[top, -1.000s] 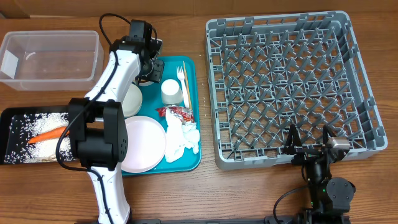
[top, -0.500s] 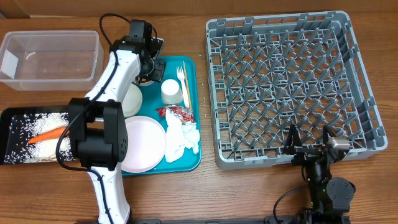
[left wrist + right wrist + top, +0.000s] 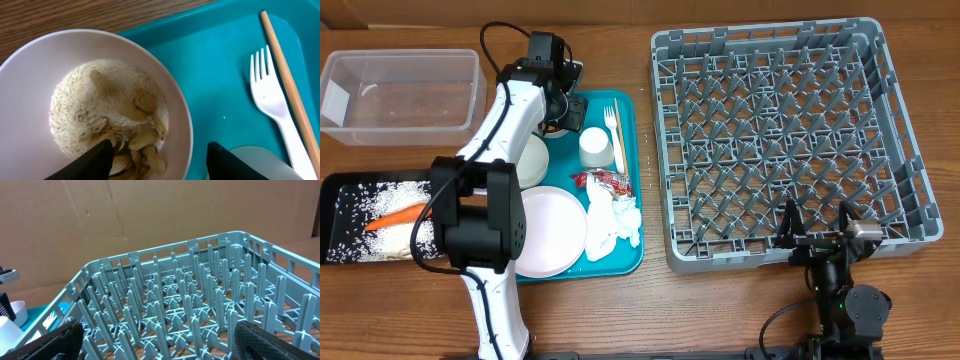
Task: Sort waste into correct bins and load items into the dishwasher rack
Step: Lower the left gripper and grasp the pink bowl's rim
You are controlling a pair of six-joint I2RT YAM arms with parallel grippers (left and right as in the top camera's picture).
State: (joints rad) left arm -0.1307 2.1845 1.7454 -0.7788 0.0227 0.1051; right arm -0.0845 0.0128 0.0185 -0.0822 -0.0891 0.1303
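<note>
My left gripper is open over the far left corner of the teal tray. In the left wrist view it straddles the rim of a pinkish bowl holding white rice and beige peanut scraps, one finger inside, one outside above the white cup. The white fork and wooden stick lie to the right. The cup, red wrapper, napkin, plate and a white bowl sit on the tray. My right gripper is open and empty at the grey rack's near edge.
The clear tub stands at the far left. The black tray in front of it holds rice and an orange carrot. The rack's pegs fill the right wrist view.
</note>
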